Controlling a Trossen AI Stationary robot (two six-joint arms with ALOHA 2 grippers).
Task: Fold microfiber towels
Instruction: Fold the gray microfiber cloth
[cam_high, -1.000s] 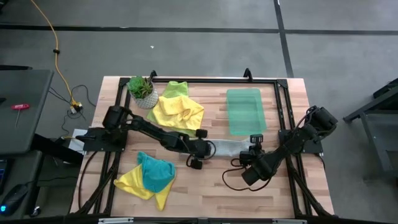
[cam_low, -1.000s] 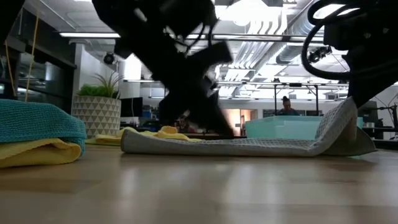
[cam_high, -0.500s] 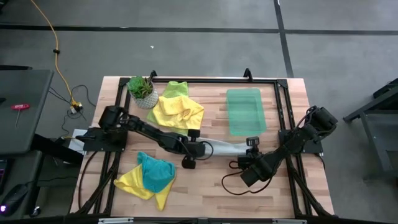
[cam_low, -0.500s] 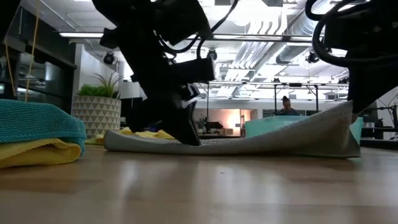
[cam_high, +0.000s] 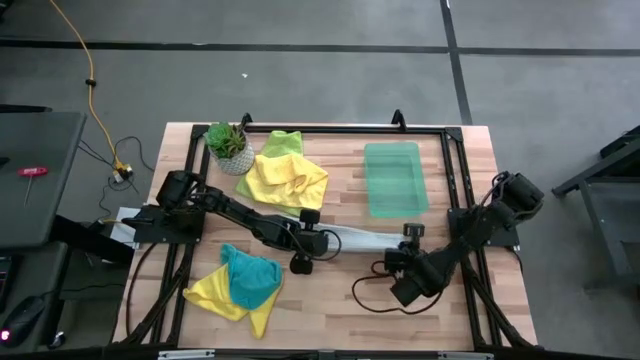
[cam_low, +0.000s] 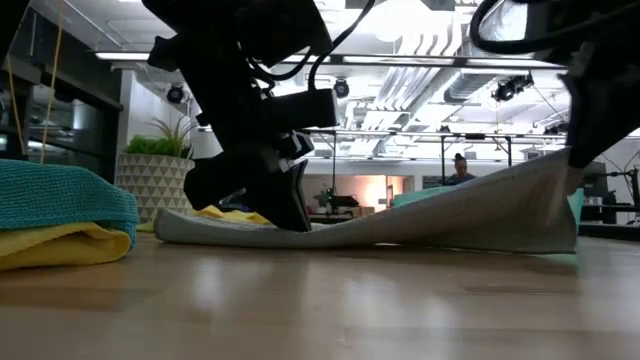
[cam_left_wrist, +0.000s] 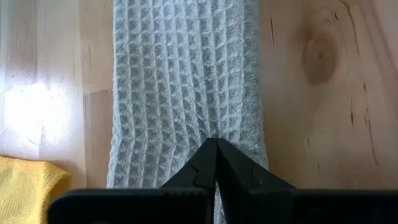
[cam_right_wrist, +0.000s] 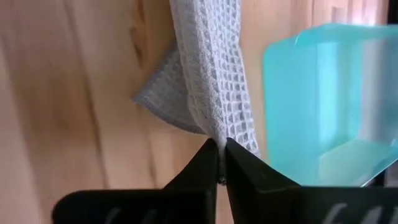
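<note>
Shifted toward 7 o'clock: grey towel (cam_high: 362, 240), stretched between left gripper (cam_high: 313, 243) and right gripper (cam_high: 408, 245), both pinching it.

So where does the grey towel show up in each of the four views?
High view: grey towel stretched between both grippers, table centre.
Low view: spans the middle, right end lifted.
Left wrist view: fills the centre.
Right wrist view: hangs from the fingers.
Shared landmark: green tray, beside it.

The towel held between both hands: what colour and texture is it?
Grey towel with a waffle-weave grid, clearest in the left wrist view.
</note>
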